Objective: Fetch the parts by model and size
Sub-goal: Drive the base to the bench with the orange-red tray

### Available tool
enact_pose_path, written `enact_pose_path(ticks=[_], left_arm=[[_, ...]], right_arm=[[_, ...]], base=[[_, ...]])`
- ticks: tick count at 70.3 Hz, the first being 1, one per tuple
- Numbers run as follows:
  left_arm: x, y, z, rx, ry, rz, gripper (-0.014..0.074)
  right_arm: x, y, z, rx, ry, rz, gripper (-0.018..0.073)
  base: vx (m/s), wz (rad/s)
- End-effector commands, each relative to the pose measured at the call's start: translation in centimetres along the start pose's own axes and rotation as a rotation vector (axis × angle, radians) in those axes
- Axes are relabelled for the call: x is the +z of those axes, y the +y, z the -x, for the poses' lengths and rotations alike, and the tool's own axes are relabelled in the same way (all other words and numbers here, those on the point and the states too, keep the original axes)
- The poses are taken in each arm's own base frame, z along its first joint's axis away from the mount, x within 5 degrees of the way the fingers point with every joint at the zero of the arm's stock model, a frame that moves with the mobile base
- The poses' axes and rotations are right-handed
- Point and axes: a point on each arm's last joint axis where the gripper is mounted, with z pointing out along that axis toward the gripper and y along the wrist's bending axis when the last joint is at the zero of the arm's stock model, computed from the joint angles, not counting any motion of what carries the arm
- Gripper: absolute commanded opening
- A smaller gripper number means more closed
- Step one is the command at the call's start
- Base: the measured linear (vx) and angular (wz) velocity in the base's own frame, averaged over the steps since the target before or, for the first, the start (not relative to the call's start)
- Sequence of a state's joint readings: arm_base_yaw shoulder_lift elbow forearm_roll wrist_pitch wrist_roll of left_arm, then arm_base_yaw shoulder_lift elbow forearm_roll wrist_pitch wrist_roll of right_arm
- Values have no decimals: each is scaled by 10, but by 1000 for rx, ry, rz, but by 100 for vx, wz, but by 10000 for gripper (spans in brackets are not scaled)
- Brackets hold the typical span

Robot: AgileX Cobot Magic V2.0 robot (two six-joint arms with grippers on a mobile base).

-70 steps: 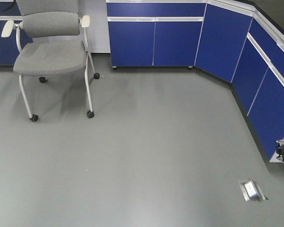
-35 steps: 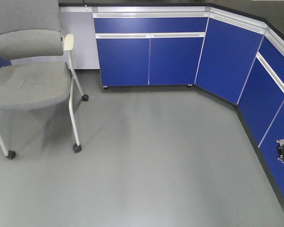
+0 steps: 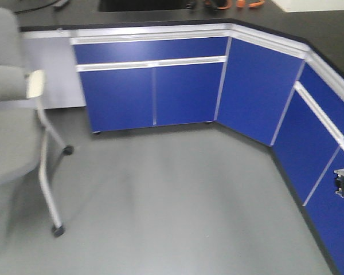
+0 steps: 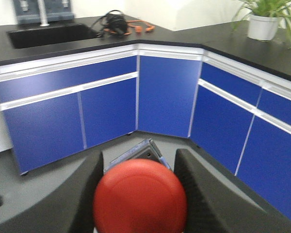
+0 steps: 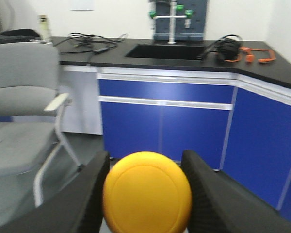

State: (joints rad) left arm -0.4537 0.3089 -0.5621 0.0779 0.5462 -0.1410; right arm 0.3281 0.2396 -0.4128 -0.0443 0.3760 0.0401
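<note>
The red-capped mushroom-head push-button switch sits between my left jaws, its round cap filling the gap between the two dark ribbed fingers. Behind the cap a corner of its dark base with blue markings shows (the rest is hidden). My left jaws are closed in on it, apart only as far as the switch allows.

The yellow-capped mushroom-head push-button switch is gripped the same way in my right jaws, its cap between the dark fingers and its base out of sight. Both switches are up off the grey floor, not on any bench.

Ahead stands a row of blue cabinet doors with silver rails that turns a corner to my right, under a black bench top. On that bench are a black sink, a coil of black cable beside an orange lead, and a green plant in a white pot. A grey upholstered chair on castors stands to my left.
</note>
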Motion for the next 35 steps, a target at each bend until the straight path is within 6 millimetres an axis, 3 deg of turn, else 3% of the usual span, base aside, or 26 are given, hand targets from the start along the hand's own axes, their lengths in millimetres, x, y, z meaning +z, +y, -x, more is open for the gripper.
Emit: enact_pose_path(ticks=[1,16,35], left_arm=[[-2,-2,14,-4,-92,-18,-7],[-2,-2,14,-4,-92,-18,-7],[-2,-2,14,-4,-92,-18,-7]], right_arm=[[-1,0,15,-9,-97,-2,-5],[-1,0,15,-9,-97,-2,-5],[-1,0,15,-9,-97,-2,-5]], base=[[41,-52],[37,-75],[29,-103]])
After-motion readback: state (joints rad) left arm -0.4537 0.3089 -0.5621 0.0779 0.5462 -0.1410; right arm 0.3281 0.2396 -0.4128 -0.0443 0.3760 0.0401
